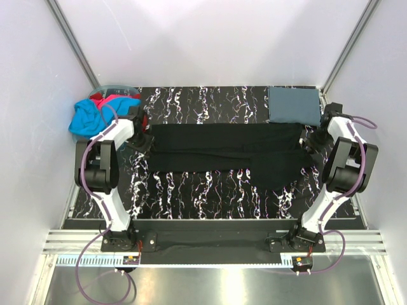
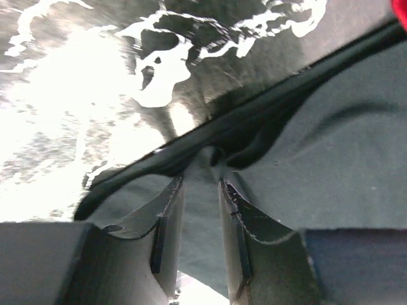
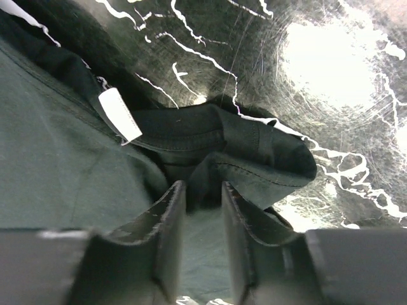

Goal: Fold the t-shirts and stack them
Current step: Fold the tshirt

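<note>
Though differently coloured, four t-shirts (image 1: 226, 152) (image 1: 294, 105) (image 1: 86, 119) (image 1: 109, 100)

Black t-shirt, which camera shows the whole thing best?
Top external view: it shows the black t-shirt whole, laid out sideways. The left wrist view shows only a rumpled edge at the left gripper; the right wrist view, only a folded end with a white label at the right gripper.

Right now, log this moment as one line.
task: fold black t-shirt | left gripper: open, shirt's left end | right gripper: open, shirt's right end | slate blue-grey t-shirt: folded, far right corner
</note>
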`<state>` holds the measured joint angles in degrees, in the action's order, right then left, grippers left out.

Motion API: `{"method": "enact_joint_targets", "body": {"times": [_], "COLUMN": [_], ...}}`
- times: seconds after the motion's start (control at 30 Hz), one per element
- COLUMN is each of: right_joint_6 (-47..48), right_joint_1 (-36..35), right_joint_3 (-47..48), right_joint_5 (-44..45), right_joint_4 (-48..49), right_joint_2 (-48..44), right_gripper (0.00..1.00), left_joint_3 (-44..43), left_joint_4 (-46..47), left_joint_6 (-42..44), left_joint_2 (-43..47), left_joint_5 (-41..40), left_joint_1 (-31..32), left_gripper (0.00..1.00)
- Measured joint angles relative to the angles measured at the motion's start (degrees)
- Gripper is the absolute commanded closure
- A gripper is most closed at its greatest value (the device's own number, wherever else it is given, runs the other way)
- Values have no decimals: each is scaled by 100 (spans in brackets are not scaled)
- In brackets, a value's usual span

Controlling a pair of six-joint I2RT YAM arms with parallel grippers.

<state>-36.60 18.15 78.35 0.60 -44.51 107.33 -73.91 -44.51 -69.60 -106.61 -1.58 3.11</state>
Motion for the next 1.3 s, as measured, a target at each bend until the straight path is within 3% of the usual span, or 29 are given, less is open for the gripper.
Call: {"method": "enact_joint_targets", "body": {"times": [0.13,0.4,0.8,1.3], "right_joint_6": [26,-188,-911,-1360], "right_joint_1": [0,-35,-981,-1027], "right_joint_3": [61,-166,-2483,-3270], "right_joint_5": [44,-529,-1069,-380], "right_joint_4": [-44,-201,-662,55], "right_joint_2": [-83,-1246,-2826,-2579], "right_gripper": [54,53,53,54], "left_joint_3": [2,-549,-605,-553], "left_joint_4": [-175,-258,-81,105], "left_joint_6": [52,660,1222,1268], "left_joint_2": [313,920,494,-225], "left_joint_5": [-332,-1091,-752,-509], "left_joint_1": [42,691,1351,1447], "left_gripper": [66,67,67,67]}}
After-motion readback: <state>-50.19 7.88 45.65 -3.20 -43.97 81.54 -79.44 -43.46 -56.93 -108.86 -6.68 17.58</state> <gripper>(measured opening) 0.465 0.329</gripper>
